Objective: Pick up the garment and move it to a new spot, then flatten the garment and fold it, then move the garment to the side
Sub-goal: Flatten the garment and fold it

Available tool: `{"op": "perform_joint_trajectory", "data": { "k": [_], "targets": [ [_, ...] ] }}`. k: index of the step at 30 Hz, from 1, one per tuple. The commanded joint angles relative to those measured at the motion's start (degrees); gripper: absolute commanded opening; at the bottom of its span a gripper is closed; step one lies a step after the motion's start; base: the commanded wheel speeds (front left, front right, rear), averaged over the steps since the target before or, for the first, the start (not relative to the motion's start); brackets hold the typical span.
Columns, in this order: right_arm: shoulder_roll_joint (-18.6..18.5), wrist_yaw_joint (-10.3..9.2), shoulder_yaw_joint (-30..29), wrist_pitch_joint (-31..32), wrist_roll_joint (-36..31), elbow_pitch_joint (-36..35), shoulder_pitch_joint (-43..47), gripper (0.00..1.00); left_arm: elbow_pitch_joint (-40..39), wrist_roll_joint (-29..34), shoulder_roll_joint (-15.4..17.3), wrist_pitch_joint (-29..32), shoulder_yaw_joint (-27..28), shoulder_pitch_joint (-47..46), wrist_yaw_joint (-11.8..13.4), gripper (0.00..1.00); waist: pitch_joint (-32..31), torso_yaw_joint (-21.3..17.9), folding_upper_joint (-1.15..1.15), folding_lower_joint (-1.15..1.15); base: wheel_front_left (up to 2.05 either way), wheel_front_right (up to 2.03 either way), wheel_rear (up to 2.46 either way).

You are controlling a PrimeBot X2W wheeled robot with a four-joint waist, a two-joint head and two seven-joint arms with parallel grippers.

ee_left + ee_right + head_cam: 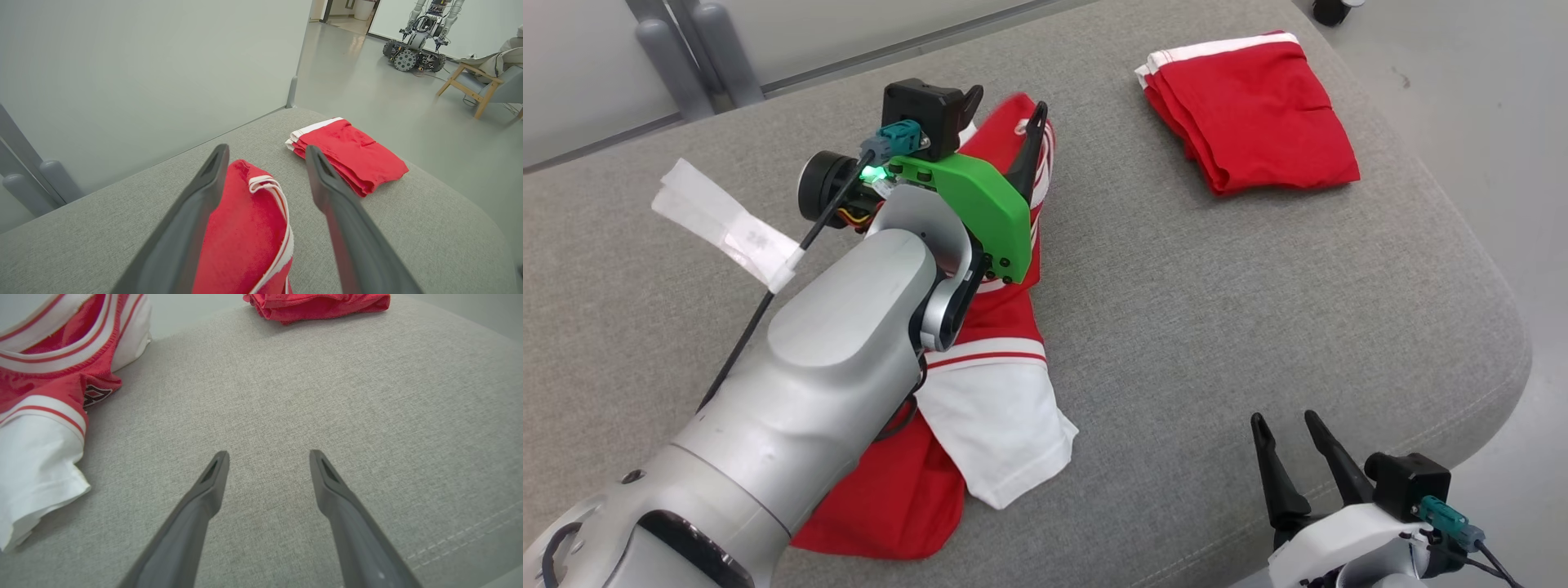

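Looking at the shirt: your red and white garment (pixel 1001 392) lies bunched in a long heap on the grey cushion (pixel 1217 310), from the lower left of the head view up to its top middle.
Left pincer: the left gripper (pixel 1008 102) is open wide over the top end of the heap; red cloth sits between its fingers (pixel 188 220), but they do not pinch it.
Right pincer: the right gripper (pixel 1285 418) is open too, holds nothing, and hangs over bare cushion at the lower right of the head view.
Step now: I think it is time to flatten, because the garment is not flat yet.
How to do it well: take one edge with each pincer, far apart, and pull gently to the sides. Pinch just one layer, not a thick bunch.
Watch out: the folded red pile (pixel 1254 114) at the upper right is well apart from your garment; do not drag cloth into it.
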Motion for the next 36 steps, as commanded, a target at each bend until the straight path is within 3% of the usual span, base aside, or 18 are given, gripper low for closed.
{"op": "perform_joint_trajectory", "data": {
  "k": [1,4,8,15,19,25,34,35,36],
  "targets": [
    [-0.1,-0.06,-0.5,-0.2,0.6,0.1,0.0,1.00,0.8,-0.1,0.0,-0.7,0.1,-0.6,-0.8,1.00,-0.1,-0.4,0.00,0.00,0.00,0.00,0.00],
    [0.0,-0.06,-1.7,-0.2,0.1,0.3,1.0,1.00,1.1,-0.6,-0.4,-2.3,0.5,0.2,-2.0,1.00,-0.8,0.7,0.00,0.00,0.00,0.00,0.00],
    [-0.1,-0.06,-2.9,-0.2,-0.8,0.7,1.5,1.00,-1.1,-2.4,1.4,-4.4,1.5,4.9,-2.1,1.00,-2.6,2.3,0.00,0.00,0.00,0.00,0.00],
    [-0.1,-0.06,-4.9,-0.2,-2.3,0.3,2.6,1.00,-12.6,-5.8,6.7,-5.3,1.9,18.9,2.0,1.00,-4.7,6.6,0.00,0.00,0.00,0.00,0.00],
    [-0.1,-0.06,-4.8,-0.2,-3.0,0.2,2.2,1.00,-17.9,-6.7,7.8,-3.7,0.6,24.2,4.1,1.00,-4.4,9.1,0.00,0.00,0.00,0.00,0.00],
    [-0.1,-0.06,-4.1,-0.2,-3.3,0.3,0.7,1.00,-18.0,-6.2,7.3,-2.0,-1.0,25.5,6.4,1.00,-3.6,10.1,0.00,0.00,0.00,0.00,0.00],
    [-0.1,-0.06,-4.1,-0.2,-3.3,0.5,1.3,1.00,-14.4,-7.2,5.6,0.3,-2.8,25.5,4.7,1.00,-2.6,9.2,0.00,0.00,0.00,0.00,0.00],
    [-0.1,-0.06,-3.9,-0.2,-3.1,0.6,1.3,1.00,-13.9,-7.1,5.4,0.4,-3.0,25.3,4.4,0.45,-2.6,9.0,0.00,0.00,0.00,0.00,0.00],
    [-0.1,-0.06,-3.8,-0.2,-3.0,0.6,1.3,1.00,-13.7,-7.1,5.2,0.4,-3.2,25.2,3.9,0.00,-2.6,8.7,0.00,0.00,0.00,0.00,0.00]
  ]
}}
